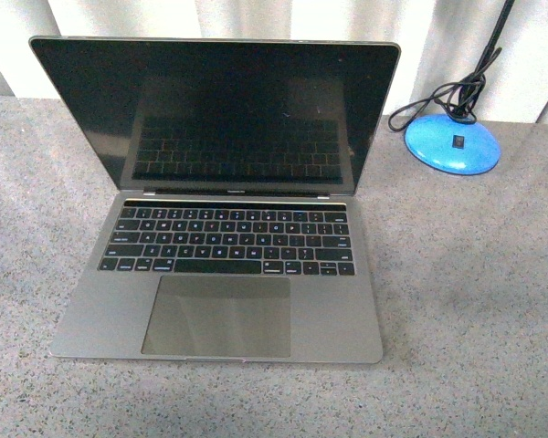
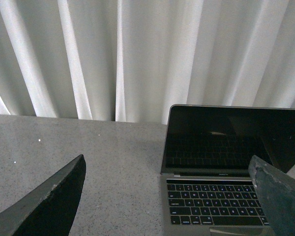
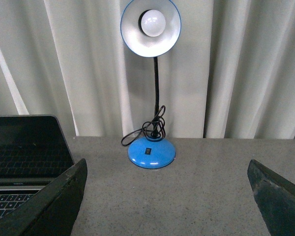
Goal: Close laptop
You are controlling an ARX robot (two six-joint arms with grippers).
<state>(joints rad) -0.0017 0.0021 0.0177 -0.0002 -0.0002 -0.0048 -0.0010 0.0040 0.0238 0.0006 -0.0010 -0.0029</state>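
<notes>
The laptop (image 1: 224,219) stands open in the middle of the grey table, its black screen upright and dark, keyboard and trackpad facing me. Neither gripper shows in the front view. In the left wrist view the laptop (image 2: 221,167) sits ahead of my left gripper (image 2: 169,196), whose dark fingers (image 2: 54,201) are spread wide with nothing between them. My right gripper (image 3: 167,196) is also open and empty. In the right wrist view only the screen edge and some keys of the laptop (image 3: 24,152) show, beside one finger.
A blue desk lamp (image 3: 151,151) with a black gooseneck and coiled cord stands on the table to the right of the laptop, its base (image 1: 452,143) near the back. White curtains (image 2: 113,54) hang behind the speckled grey tabletop (image 1: 466,301).
</notes>
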